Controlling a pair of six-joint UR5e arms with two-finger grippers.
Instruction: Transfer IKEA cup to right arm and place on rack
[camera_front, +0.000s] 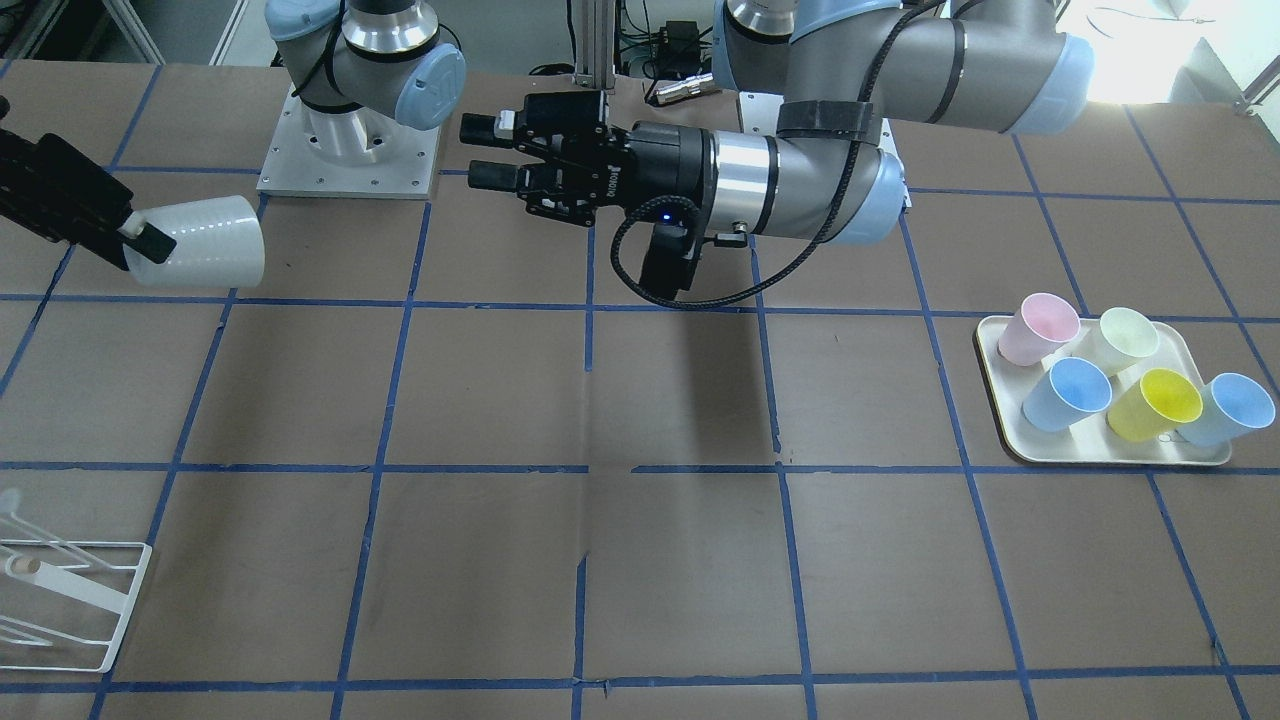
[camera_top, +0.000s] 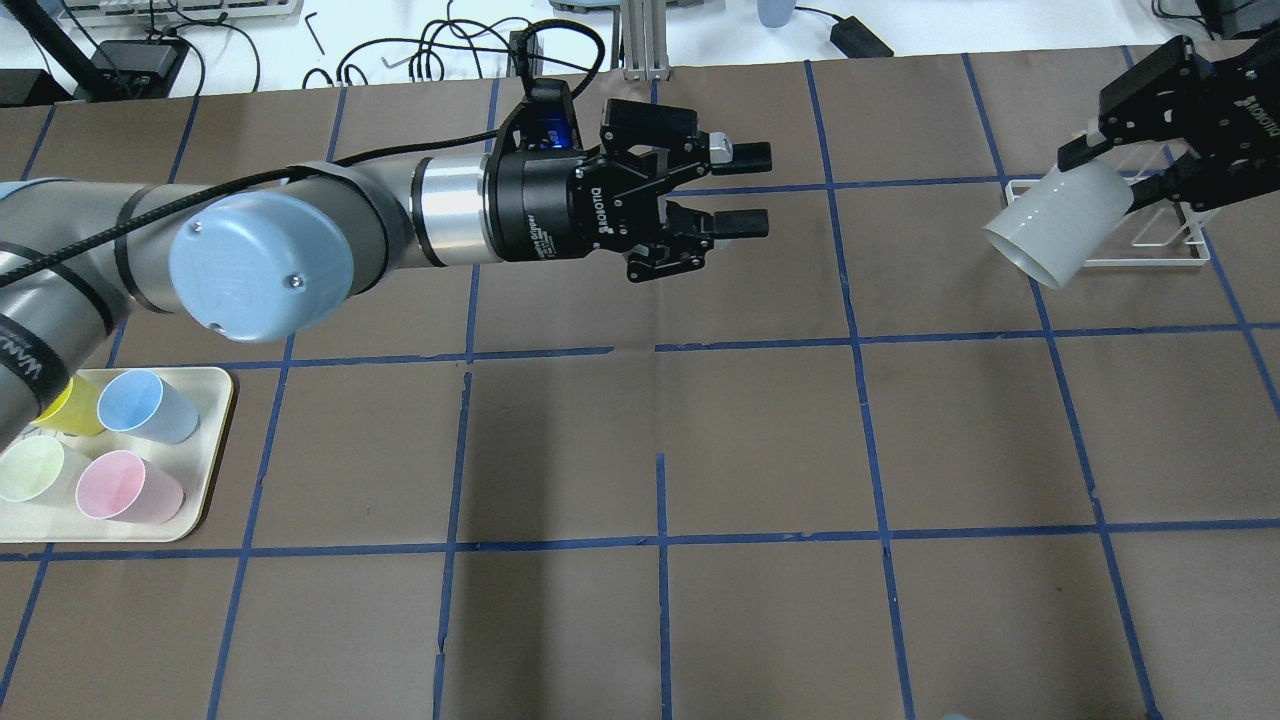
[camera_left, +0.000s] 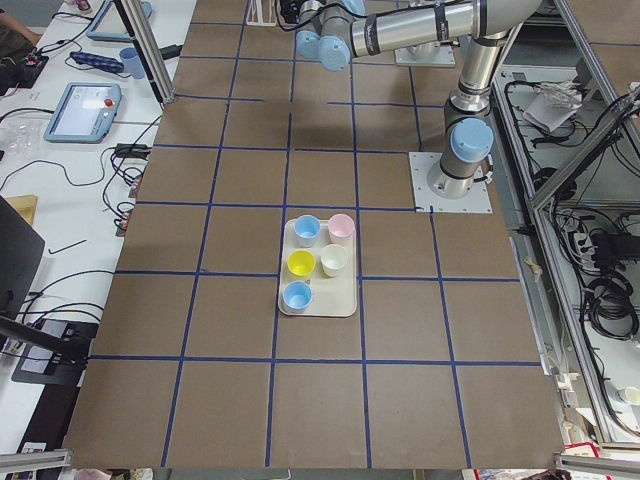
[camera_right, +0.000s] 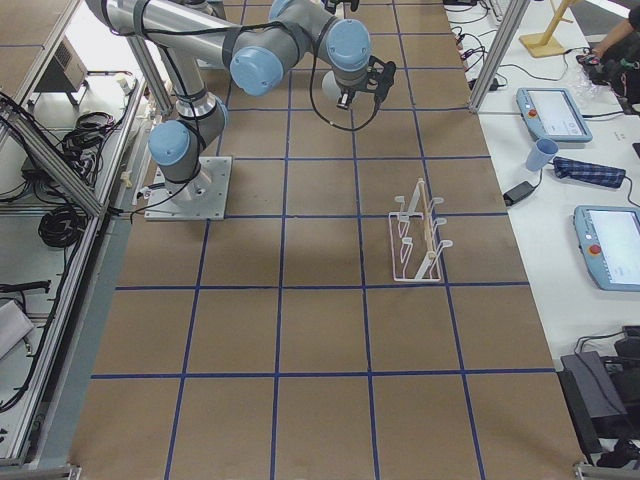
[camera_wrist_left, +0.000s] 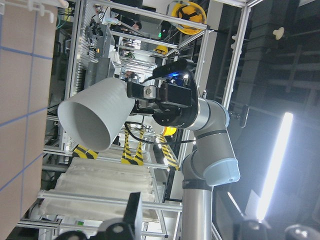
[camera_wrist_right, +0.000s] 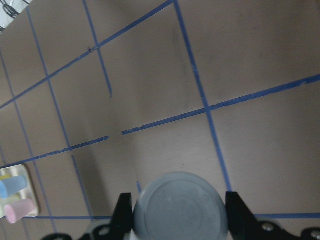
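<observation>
My right gripper (camera_top: 1115, 172) is shut on the IKEA cup (camera_top: 1055, 222), a light-grey tumbler held on its side in the air at the table's right, mouth toward the middle. The facing view shows the cup (camera_front: 200, 243) in that gripper (camera_front: 140, 245). In the right wrist view the cup's base (camera_wrist_right: 180, 210) sits between the fingers. The white wire rack (camera_top: 1120, 250) stands on the table just behind and under the cup; it also shows at the bottom left of the facing view (camera_front: 70, 600). My left gripper (camera_top: 748, 188) is open and empty over the table's middle, apart from the cup.
A cream tray (camera_top: 215, 440) at the table's left holds pink, pale green, yellow and light blue cups (camera_front: 1065, 392). The left arm's forearm (camera_top: 260, 250) stretches above the table over the tray side. Cables and devices lie beyond the far edge.
</observation>
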